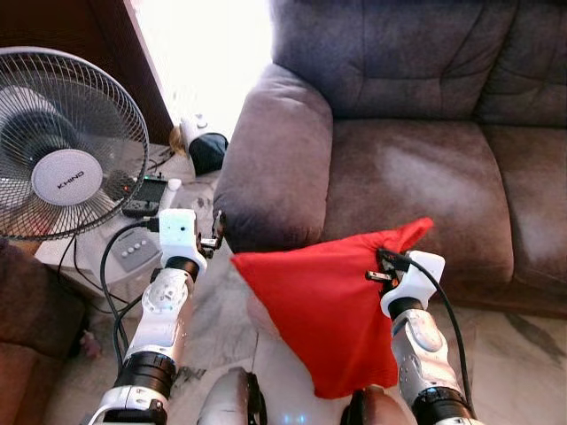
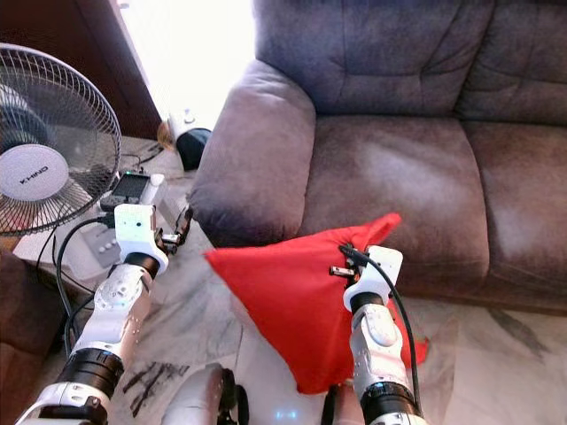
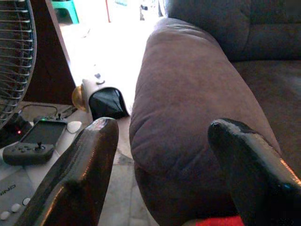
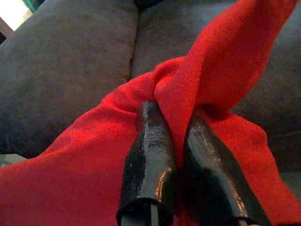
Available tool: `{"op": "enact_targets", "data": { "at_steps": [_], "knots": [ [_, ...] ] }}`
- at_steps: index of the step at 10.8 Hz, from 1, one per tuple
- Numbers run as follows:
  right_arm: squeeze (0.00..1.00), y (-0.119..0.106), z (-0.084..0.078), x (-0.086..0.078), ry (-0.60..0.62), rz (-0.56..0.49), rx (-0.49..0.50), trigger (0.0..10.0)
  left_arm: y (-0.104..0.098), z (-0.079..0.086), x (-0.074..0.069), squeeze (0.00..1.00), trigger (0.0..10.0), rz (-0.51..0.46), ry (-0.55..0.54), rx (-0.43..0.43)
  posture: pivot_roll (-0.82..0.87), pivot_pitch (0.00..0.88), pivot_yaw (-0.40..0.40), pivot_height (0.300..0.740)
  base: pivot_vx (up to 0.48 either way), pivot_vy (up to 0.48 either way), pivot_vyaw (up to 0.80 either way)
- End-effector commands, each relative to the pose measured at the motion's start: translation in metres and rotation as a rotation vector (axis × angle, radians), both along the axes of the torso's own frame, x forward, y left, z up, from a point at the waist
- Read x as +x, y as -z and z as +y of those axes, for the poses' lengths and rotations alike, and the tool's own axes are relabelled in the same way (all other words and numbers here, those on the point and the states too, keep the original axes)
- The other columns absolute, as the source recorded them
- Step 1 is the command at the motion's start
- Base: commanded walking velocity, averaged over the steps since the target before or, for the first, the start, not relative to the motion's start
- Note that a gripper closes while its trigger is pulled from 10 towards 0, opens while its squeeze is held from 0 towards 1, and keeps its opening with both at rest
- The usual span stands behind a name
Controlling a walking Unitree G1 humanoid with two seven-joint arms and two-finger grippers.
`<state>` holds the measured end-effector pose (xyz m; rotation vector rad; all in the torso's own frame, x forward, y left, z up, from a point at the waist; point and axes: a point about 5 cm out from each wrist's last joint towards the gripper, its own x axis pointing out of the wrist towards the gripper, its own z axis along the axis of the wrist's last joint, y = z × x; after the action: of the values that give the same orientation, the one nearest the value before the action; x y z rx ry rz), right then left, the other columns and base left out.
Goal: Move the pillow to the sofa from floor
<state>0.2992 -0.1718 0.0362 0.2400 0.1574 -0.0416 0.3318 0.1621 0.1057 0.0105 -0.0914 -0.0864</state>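
Red pillow: held off the marble floor, hanging in front of the sofa seat edge, 1 corner raised toward the cushion.
Right gripper: 2 fingers pressed together, pinching a fold of the pillow near its upper corner.
Left gripper: fingers spread, holding nothing, just beside the sofa armrest.
Standing fan: to the robot's left.
Game controller: on a low surface beside the fan.

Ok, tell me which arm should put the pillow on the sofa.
Right. Its end effector is shut on the red pillow, before the sofa. The left end effector is open by the armrest.
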Motion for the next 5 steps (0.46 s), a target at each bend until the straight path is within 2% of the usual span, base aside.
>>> {"op": "enact_targets", "data": {
  "at_steps": [1, 3, 5],
  "knots": [
    [0.0, -0.0249, 0.0015, 0.0131, -0.016, -0.12, -0.015, 10.0, 0.0041, 0.0026, -0.0014, 0.0, 10.0, 0.014, -0.009, -0.001, 0.08, 0.089, 0.024, 0.697, 0.0, 0.0, 0.0],
    [0.0, -0.0272, 0.0001, 0.0139, -0.013, -0.134, -0.02, 10.0, 0.0042, 0.0016, -0.001, 0.0, 10.0, 0.014, -0.007, -0.003, 0.08, 0.087, 0.022, 0.702, 0.0, 0.0, 0.0],
    [0.0, -0.0278, -0.001, 0.0142, -0.011, -0.136, -0.023, 10.0, 0.004, 0.001, -0.0007, 0.0, 10.0, 0.014, -0.007, -0.004, 0.08, 0.087, 0.021, 0.728, 0.0, 0.0, 0.0]
  ]
}}
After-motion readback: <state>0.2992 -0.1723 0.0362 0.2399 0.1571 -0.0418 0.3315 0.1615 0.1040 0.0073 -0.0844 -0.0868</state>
